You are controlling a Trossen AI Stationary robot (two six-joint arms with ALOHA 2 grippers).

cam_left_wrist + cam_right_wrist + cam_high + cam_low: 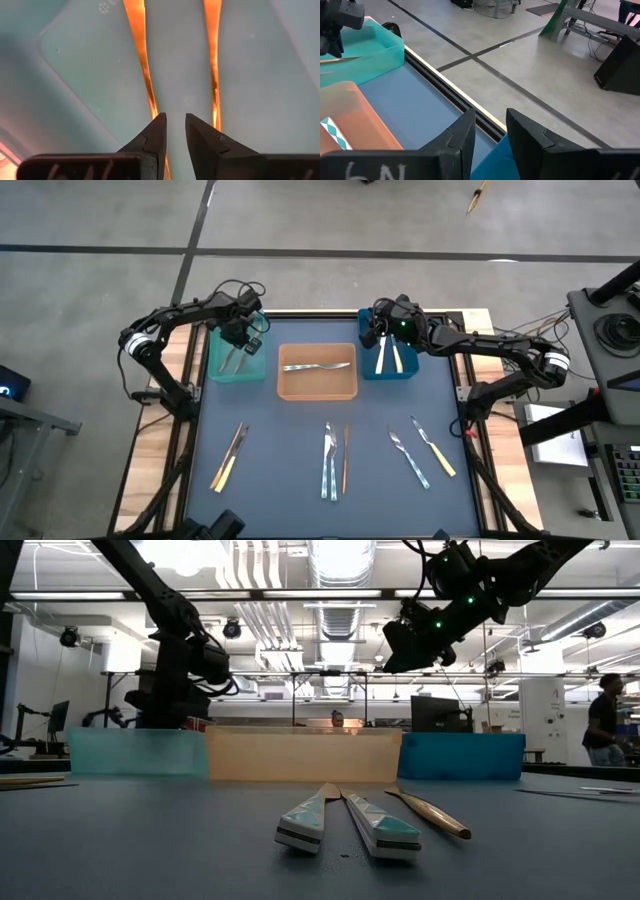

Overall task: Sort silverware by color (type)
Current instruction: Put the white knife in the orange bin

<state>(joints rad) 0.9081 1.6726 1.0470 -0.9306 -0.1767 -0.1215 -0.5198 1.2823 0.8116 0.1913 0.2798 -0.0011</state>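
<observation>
Hovering low in the teal bin (235, 360) at eleven o'clock, the left gripper (175, 130), slightly parted and empty over two gold pieces (142, 55), risks snagging one when lifting; remaining silverware (333, 463) lies toward six o'clock.

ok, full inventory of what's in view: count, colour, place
teal bin: 1, teal, far left; two gold pieces inside
orange bin: 1, orange, far centre; one patterned piece inside
blue bin: 1, blue, far right; two cream-handled pieces inside
loose silverware: seven or so, gold, patterned and cream-handled, along the table's near half
table: 1, dark blue top
person: 1, room background
left gripper: over the teal bin, fingers slightly apart, empty
right gripper: by the blue bin, open, empty
</observation>
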